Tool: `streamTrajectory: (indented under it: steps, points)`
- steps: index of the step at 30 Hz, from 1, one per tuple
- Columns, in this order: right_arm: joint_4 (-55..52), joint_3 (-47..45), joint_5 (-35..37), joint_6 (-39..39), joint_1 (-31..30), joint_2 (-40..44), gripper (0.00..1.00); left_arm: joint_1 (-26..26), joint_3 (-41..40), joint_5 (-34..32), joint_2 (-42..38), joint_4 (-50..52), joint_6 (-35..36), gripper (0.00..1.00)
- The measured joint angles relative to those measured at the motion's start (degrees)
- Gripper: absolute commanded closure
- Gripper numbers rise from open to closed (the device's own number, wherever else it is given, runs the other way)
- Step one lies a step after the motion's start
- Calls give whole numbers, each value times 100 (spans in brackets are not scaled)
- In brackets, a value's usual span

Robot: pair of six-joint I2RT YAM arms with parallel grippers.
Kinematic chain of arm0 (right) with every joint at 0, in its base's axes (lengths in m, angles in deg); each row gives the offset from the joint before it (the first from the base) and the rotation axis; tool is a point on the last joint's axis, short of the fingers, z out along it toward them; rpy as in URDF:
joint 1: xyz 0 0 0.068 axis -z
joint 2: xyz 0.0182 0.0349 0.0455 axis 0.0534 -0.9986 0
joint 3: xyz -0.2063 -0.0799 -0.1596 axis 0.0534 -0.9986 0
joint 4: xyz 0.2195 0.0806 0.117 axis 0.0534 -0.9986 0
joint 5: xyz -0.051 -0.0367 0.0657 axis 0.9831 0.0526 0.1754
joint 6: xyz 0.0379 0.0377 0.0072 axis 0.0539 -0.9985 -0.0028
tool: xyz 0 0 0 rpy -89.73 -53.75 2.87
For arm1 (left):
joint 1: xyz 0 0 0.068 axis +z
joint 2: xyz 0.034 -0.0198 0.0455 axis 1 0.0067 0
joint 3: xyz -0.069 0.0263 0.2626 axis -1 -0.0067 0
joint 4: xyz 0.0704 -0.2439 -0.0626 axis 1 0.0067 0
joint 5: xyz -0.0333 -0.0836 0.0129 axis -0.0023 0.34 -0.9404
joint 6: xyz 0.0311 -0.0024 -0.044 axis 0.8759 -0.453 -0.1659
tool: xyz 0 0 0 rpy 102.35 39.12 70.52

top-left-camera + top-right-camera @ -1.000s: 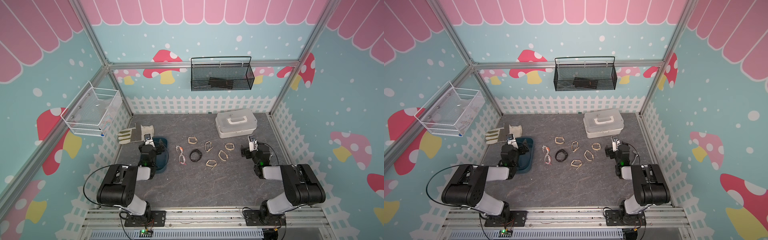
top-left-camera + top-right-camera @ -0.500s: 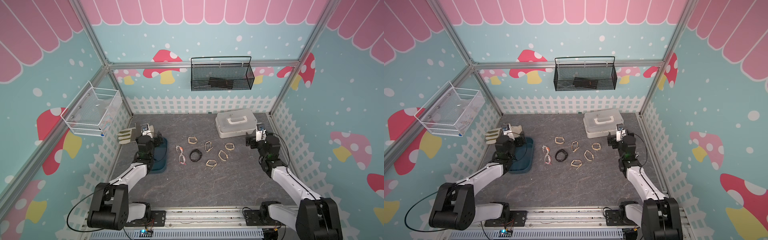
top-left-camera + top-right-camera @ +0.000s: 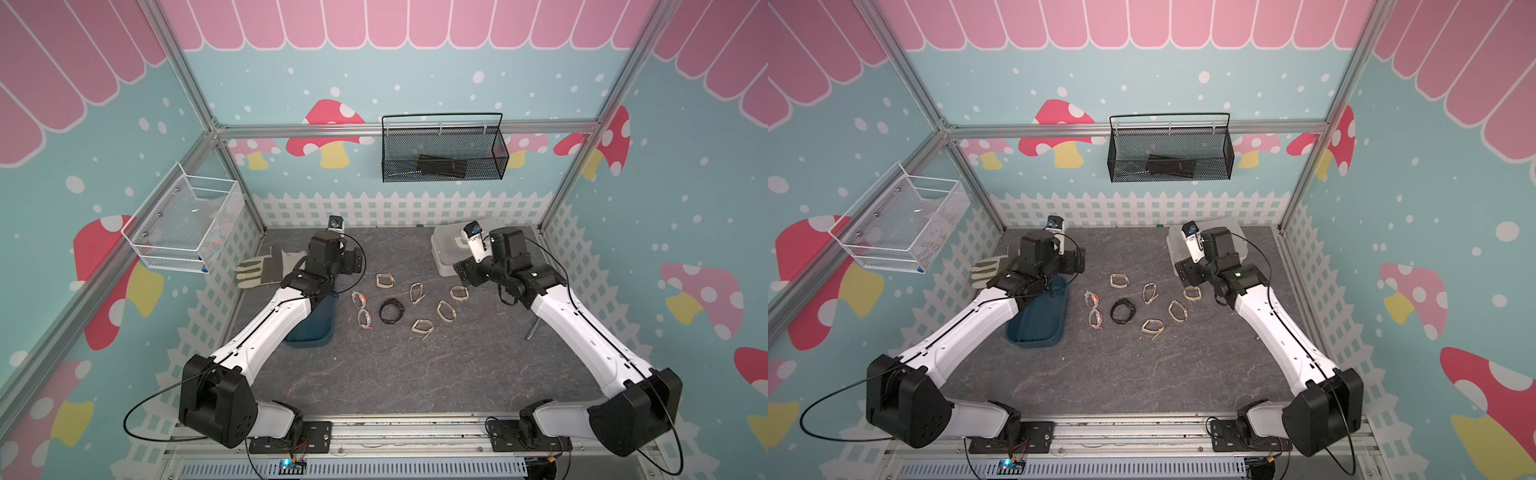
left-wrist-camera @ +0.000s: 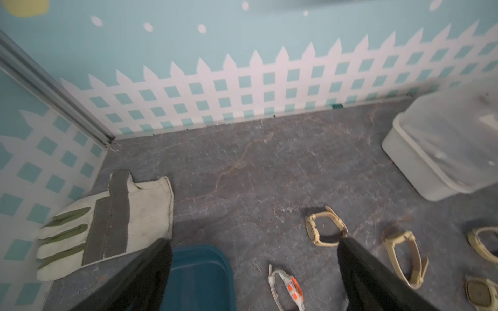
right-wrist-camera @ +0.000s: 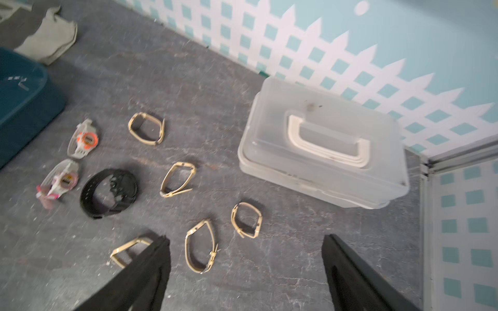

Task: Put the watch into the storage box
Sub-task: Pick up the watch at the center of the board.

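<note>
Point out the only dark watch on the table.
The black watch, mid-group; the tan watches and pale watches beside it are all light-coloured.

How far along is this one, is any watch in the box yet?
Done: nothing. The box shows no watch in its visible part, though an arm hides some of it. All eight watches lie on the table. In hand: nothing; the left pincer and right pincer are open and empty. Left: grasp a watch, carry it over, release it in the box.
</note>
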Motion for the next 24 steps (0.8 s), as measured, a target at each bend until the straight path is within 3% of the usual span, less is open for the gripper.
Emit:
streamTrajectory:
  steps: [9,18,24]
  points:
    - [-1340,503,81,-24,-144,-1364,24,-205,81,245,168,748,-2,1]
    - [-1561,1097,-7,-374,-138,-2787,53,-214,94,487,168,780,-2,1]
    - [-1425,1628,-31,-522,-72,-3462,57,-214,96,544,168,791,-2,1]
